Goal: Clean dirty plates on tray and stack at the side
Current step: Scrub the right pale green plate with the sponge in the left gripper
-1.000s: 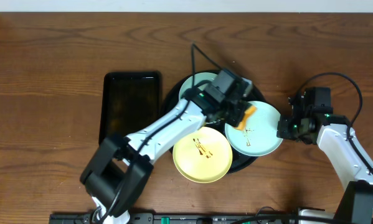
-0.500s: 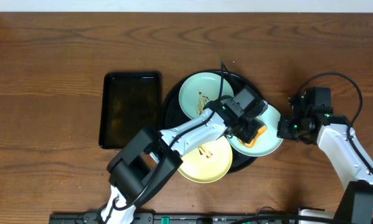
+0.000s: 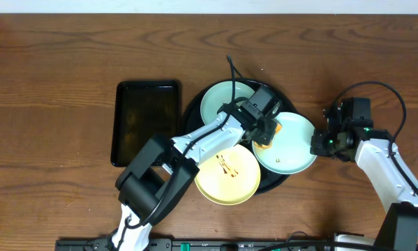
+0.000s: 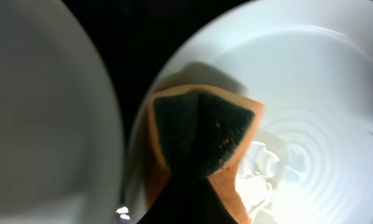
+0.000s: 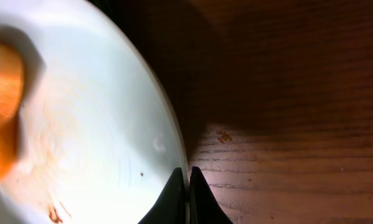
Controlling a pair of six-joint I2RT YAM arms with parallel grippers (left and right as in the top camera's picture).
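Brown wood table [image 3: 55, 70] carried the black tray [image 3: 190, 111], with a mint plate [image 3: 219, 101] at its 12 o'clock, a second mint plate [image 3: 292, 143] at 3 and a yellow plate [image 3: 226, 174] at 6. The left gripper [image 3: 264, 131] was clenched on an orange-and-green sponge [image 4: 198, 134] pressed onto the second mint plate near its 10 o'clock edge. The right gripper [image 5: 187, 186] pinched that plate's rim at 3 o'clock.
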